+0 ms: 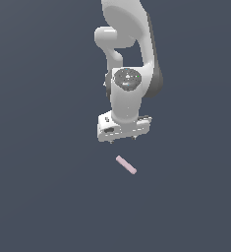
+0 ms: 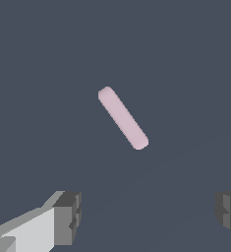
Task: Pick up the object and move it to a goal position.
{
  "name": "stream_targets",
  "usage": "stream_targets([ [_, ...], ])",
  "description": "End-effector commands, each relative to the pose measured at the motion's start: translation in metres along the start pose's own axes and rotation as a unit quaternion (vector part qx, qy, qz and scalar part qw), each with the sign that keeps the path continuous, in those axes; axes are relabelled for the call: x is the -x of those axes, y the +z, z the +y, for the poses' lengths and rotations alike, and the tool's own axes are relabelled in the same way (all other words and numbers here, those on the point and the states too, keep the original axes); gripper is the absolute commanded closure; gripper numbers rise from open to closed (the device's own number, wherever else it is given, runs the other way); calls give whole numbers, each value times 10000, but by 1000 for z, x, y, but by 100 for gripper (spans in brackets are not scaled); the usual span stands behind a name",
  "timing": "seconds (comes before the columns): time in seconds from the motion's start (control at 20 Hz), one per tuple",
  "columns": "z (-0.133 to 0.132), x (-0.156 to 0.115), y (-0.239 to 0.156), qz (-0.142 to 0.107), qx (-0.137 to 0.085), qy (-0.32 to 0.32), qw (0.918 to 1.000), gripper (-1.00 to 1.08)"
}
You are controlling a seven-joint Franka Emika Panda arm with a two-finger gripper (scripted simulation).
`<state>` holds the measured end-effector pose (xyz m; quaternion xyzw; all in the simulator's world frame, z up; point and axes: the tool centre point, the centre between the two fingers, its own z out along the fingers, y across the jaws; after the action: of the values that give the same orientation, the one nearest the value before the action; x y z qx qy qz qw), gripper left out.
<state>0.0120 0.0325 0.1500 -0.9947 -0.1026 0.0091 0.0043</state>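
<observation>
The object is a small pale pink bar point(image 1: 126, 165) lying diagonally on the dark grey-blue floor, below the white arm in the exterior view. It also shows in the wrist view point(image 2: 123, 117), lying free with nothing touching it. My gripper point(image 1: 122, 140) hangs above the bar and slightly toward the exterior view's left, pointing down. Its two dark fingertips point(image 2: 68, 216) stand wide apart in the wrist view, with nothing between them. The gripper point(image 2: 149, 216) is open and empty, and the bar lies ahead of the fingers, not between them.
The white arm point(image 1: 129, 49) rises toward the top of the exterior view. The plain dark floor point(image 1: 38, 197) surrounds the bar on all sides.
</observation>
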Motion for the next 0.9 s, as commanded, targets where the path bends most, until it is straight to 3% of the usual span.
stream_targets([
  [0.0, 0, -5, 7, 0, 14, -245, 9997, -92],
  [0.35, -2, -25, 34, 12, 55, -1214, 9926, -92],
  [0.85, -5, -49, 73, 44, 76, -2522, 9676, -92],
])
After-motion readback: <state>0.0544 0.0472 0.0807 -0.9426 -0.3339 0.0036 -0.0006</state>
